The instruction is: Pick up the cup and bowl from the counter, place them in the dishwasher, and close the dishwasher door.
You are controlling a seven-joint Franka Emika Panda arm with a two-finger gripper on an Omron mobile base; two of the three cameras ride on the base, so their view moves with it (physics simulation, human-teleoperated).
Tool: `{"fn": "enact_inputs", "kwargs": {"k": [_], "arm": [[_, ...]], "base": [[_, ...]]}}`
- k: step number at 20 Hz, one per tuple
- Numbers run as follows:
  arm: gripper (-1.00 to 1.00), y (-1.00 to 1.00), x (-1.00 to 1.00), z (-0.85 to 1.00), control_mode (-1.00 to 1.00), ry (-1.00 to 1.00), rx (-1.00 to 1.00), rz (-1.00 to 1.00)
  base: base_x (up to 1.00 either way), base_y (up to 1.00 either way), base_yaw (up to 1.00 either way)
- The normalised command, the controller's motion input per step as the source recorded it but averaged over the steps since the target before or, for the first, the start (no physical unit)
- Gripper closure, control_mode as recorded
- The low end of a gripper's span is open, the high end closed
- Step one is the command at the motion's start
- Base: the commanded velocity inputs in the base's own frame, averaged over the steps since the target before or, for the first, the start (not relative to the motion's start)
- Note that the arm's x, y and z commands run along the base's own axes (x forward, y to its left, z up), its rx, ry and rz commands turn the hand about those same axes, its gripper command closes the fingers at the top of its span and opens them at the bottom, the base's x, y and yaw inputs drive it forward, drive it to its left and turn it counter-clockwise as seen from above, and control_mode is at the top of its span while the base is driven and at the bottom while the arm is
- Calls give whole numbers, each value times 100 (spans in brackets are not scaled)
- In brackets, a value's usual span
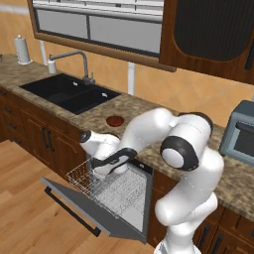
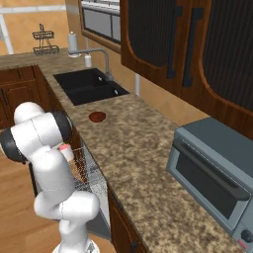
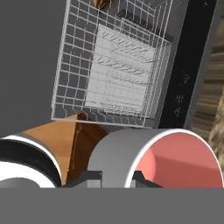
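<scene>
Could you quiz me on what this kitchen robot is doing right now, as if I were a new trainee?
1. True or false: the dishwasher door is shut.
2. Where does the bowl sit? A) in the rack B) on the counter C) in the sink
3. What is the hand holding?

Key
1. False: the door hangs open and the white wire rack is pulled out over it.
2. B: the dark red bowl rests on the counter, beside the black sink.
3. The cup, white outside and pink inside, carried above the rack; it also peeks out by the arm in the right base view.
</scene>
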Motion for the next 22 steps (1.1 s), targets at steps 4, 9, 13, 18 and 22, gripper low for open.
{"fn": "enact_inputs", "kwargs": {"k": [4, 9, 13, 18, 22], "arm": [[100, 32, 24, -90, -100, 1, 0, -17], [100, 45, 30, -62, -100, -1, 1, -28], [100, 9, 48, -60, -100, -2, -8, -32], [100, 21, 65, -68, -100, 0, -6, -26], [100, 26, 58, -75, -100, -3, 0, -18]], "base": [[0, 0, 0], [0, 0, 0], [0, 0, 0], [0, 0, 0], [0, 0, 0]]}}
